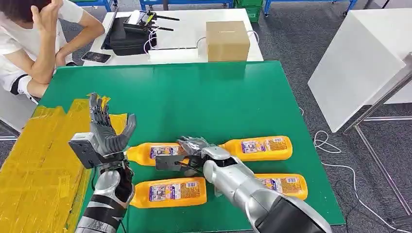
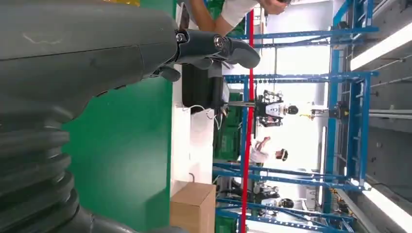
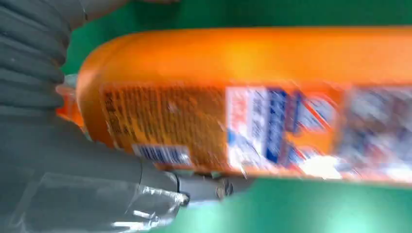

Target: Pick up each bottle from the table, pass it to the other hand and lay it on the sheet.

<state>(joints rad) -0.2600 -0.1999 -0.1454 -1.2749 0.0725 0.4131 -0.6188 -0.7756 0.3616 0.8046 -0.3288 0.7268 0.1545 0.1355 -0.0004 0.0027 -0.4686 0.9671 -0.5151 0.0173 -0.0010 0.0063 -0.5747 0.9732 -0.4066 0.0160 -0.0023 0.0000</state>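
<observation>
Closest to the camera, the right hand is seen wrapped over the near-left bottle of the back row, which appears gripped though hardly lifted from the green table. The left hand is held up with fingers spread, empty. Four bottles are counted on the table; none is seen on the yellow sheet, so the task is judged barely begun

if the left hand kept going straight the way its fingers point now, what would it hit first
Probably nothing. The left hand stands open, fingers pointing up and away over the green table; the left wrist view shows open space ahead, though depth is uncertain.
</observation>
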